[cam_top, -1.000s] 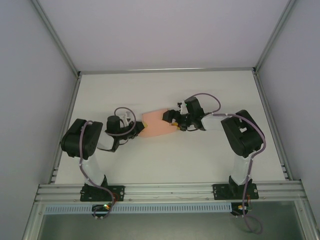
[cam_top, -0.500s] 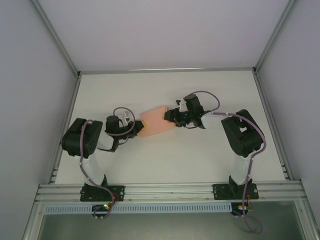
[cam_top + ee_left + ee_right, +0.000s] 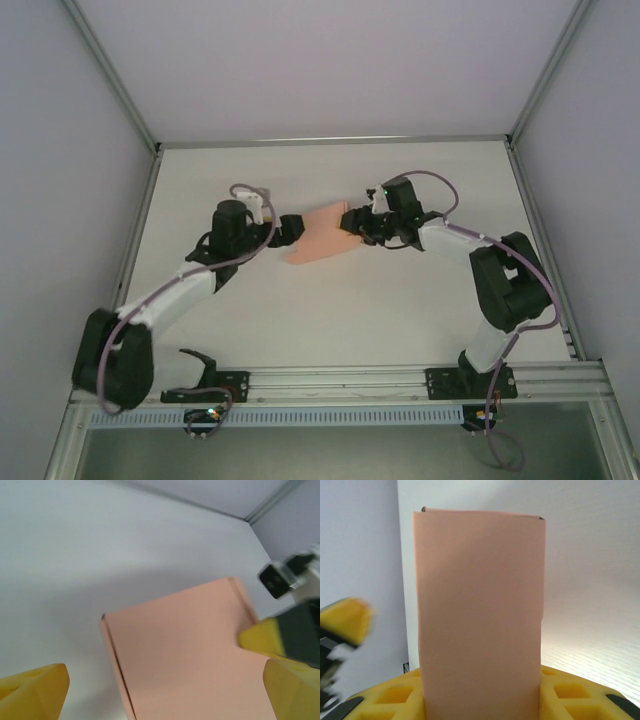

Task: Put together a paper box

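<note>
Salmon-pink paper box [image 3: 322, 238] over the table [image 3: 330, 330], one end clamped in right gripper [image 3: 358, 222] (grip looks firm), left gripper [image 3: 288, 230] spread wide near other end; L should close squarely, w/o crushing card.

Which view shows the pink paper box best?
The right wrist view: the paper box stands large and sharp there, top edge and both sides visible. The left wrist view shows one face and a folded edge, cut off below. The top external view shows it small, without detail.

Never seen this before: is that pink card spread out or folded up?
Folded up: the card shows one plain rectangle with creased edges.
</note>
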